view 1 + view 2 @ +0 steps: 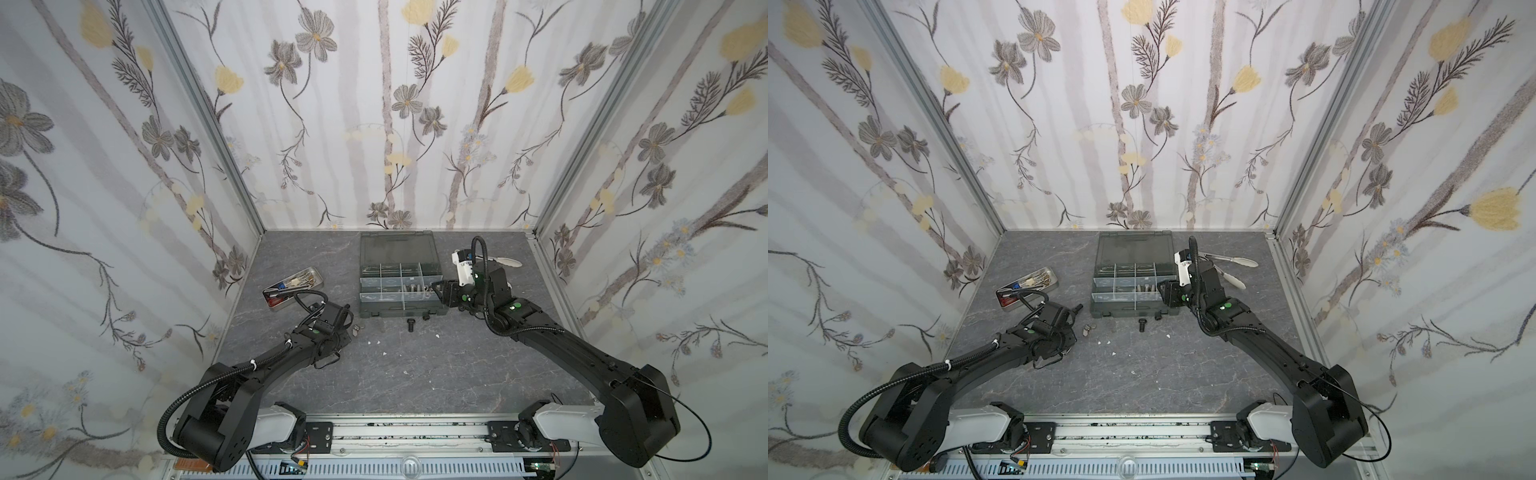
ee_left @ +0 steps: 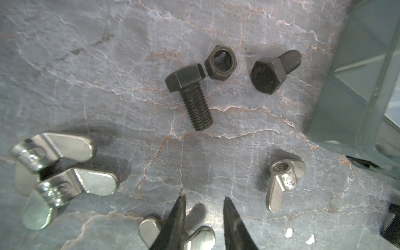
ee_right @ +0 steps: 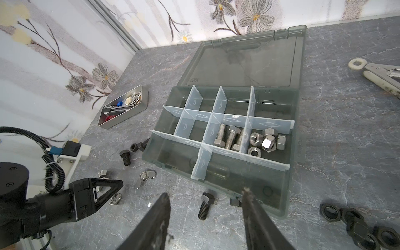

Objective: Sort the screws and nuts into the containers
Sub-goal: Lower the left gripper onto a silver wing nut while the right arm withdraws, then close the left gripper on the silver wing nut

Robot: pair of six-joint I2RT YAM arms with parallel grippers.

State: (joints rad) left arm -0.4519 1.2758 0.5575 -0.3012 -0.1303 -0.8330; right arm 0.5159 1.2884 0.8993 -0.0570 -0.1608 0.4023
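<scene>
My left gripper is open low over the table, and a silver wing nut lies under one finger. Around it lie more wing nuts, two black screws and a black nut. The open organizer box holds silver screws in one compartment and silver nuts in the one beside it. My right gripper hangs open at the box's front right corner, above a black screw on the table. Several black nuts lie right of the box.
A metal tray of small tools stands at the left, behind the left arm. White-tipped tongs lie behind the right arm. The box lid lies flat toward the back wall. Small white scraps dot the table's middle.
</scene>
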